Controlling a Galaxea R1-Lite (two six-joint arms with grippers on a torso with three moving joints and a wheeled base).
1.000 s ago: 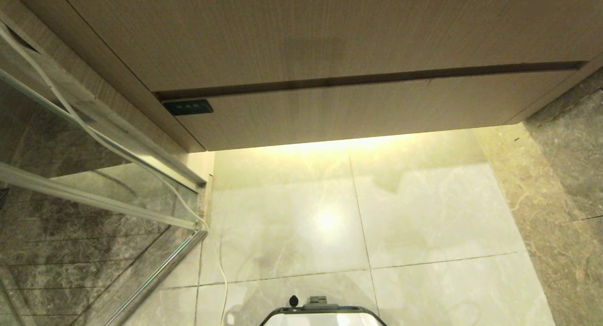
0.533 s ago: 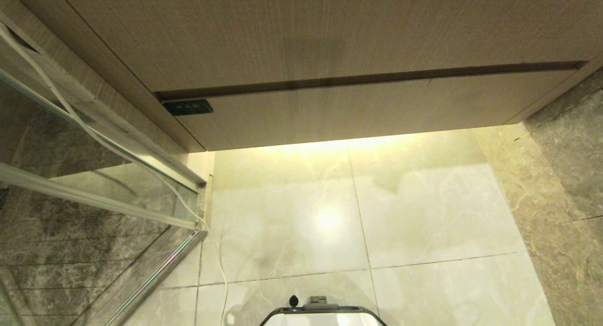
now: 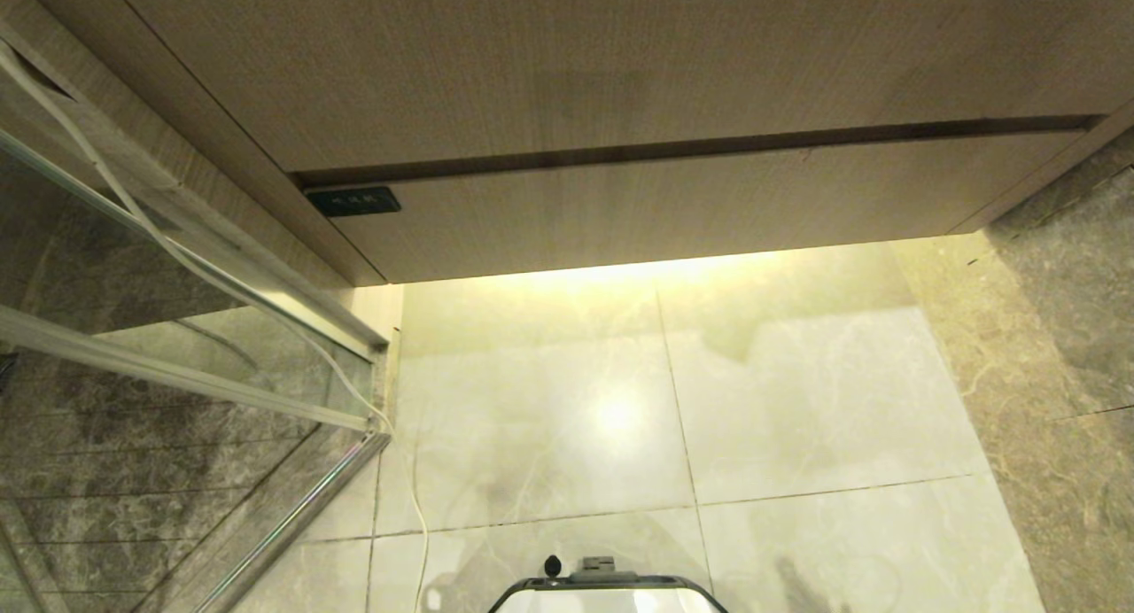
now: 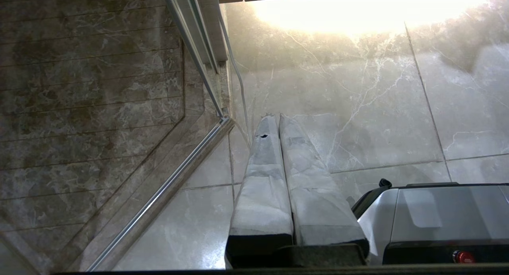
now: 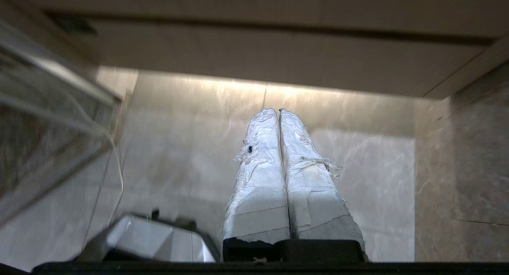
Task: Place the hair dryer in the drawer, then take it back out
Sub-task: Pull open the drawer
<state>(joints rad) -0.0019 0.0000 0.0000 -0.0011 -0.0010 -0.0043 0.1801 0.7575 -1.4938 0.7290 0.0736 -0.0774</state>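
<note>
Facing closed drawer (image 3: 673,210) — wide wood-grain front, long axis running side to side, sitting flush under taller panel (image 3: 576,64).

Noting small dark label (image 3: 353,202) at drawer's left corner; writing on it too small for reading.

Hair dryer not showing in any view (whereabouts unknown — possibly up on a counter out of frame).

Right gripper (image 5: 278,113) pointing toward drawer front from below and ahead, well apart from it, wrapped fingers (image 5: 260,179) pressed together, pinching nothing. Lying outside head view.

Left gripper (image 4: 275,118) hanging over floor tiles (image 3: 797,400) beside shower-glass rail (image 4: 191,155), fingers likewise pressed together, empty — looking parked.

Judging right gripper the nearer and better aimed for opening; handleless front likely calling for hooking the dark gap (image 3: 709,143) along top edge, pulling straight out across the long axis.

Thin white cable (image 3: 221,281) trailing down the glass — snag risk for base (image 3: 607,591).
</note>
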